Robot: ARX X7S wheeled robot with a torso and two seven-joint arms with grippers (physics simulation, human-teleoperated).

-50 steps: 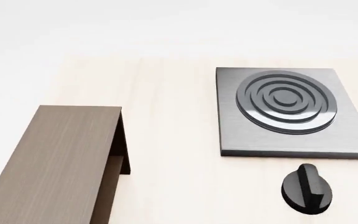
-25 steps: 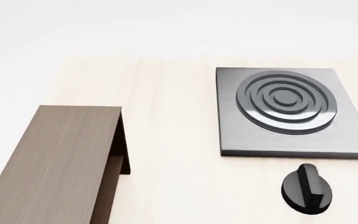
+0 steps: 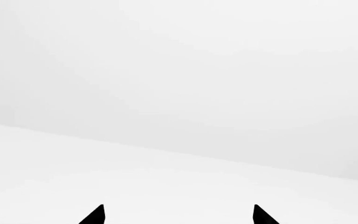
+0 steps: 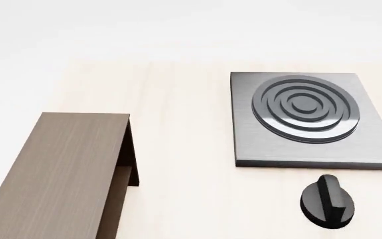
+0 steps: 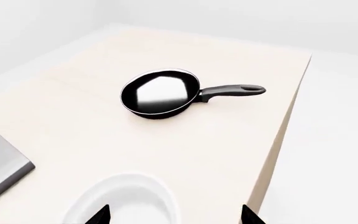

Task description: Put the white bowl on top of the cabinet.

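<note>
The white bowl (image 5: 126, 198) shows only in the right wrist view, on the light wooden table, partly cut off by the frame edge. My right gripper (image 5: 175, 214) is open just above it, one black fingertip (image 5: 99, 215) over the bowl and the other (image 5: 251, 215) off to its side, near the table edge. The dark brown cabinet (image 4: 58, 174) stands at the near left in the head view, its flat top bare. My left gripper (image 3: 177, 213) is open and empty, facing only plain white background. Neither gripper shows in the head view.
A black frying pan (image 5: 160, 94) with a handle (image 5: 232, 90) lies beyond the bowl. The grey stove plate (image 4: 310, 117) sits at the right in the head view, with a black knob (image 4: 327, 200) in front of it. The table edge (image 5: 281, 135) runs beside the right gripper.
</note>
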